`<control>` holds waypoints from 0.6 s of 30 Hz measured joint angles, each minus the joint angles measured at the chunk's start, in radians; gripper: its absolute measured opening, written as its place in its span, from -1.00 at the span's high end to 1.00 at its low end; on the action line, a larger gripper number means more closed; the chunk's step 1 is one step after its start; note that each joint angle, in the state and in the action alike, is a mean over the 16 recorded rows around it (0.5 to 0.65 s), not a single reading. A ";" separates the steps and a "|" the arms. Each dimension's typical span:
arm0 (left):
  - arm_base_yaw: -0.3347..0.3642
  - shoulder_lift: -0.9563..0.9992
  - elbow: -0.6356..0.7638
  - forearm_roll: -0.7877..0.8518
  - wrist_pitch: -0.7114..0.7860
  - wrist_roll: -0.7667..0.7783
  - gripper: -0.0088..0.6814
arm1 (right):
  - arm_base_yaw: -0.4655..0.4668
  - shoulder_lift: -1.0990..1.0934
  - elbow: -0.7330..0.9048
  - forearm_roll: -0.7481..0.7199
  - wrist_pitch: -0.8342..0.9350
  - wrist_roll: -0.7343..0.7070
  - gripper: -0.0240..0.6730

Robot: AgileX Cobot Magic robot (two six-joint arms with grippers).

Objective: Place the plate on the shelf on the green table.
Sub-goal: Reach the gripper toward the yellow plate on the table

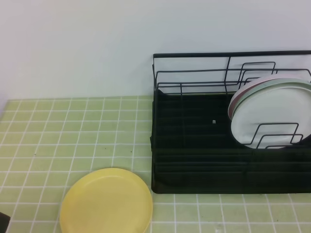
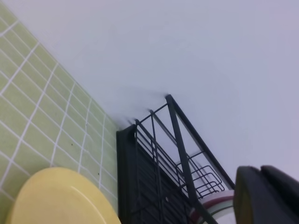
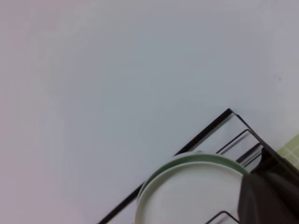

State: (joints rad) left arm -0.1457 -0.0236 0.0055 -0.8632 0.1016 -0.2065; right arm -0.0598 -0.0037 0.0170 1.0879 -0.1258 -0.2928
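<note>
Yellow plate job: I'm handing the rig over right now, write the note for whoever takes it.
Left claw: shut, empty, only its dark tip shows in the left wrist view.
Right claw: shut, empty, near the rack's right end.
Yellow plate: flat on the green table, in front of the shelf's left corner, untouched.
Shelf: left and middle slots free; a white plate and a pink-rimmed plate stand upright at its right end.
Done: nothing yet.
Left: grasp the yellow plate, lift it, stand it in a free slot.
</note>
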 joint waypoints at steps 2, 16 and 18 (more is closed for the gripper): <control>0.000 0.000 0.002 -0.011 -0.002 0.000 0.98 | 0.000 0.000 0.002 0.030 0.003 -0.011 0.94; 0.000 0.001 0.002 -0.021 0.028 0.012 0.98 | 0.000 0.000 -0.012 0.182 0.051 -0.058 0.94; 0.000 0.003 0.000 -0.030 0.051 0.018 0.98 | 0.000 0.000 -0.022 0.182 0.095 -0.082 0.94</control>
State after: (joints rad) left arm -0.1456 -0.0210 0.0055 -0.8933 0.1528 -0.1881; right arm -0.0598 -0.0035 -0.0047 1.2700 -0.0307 -0.3747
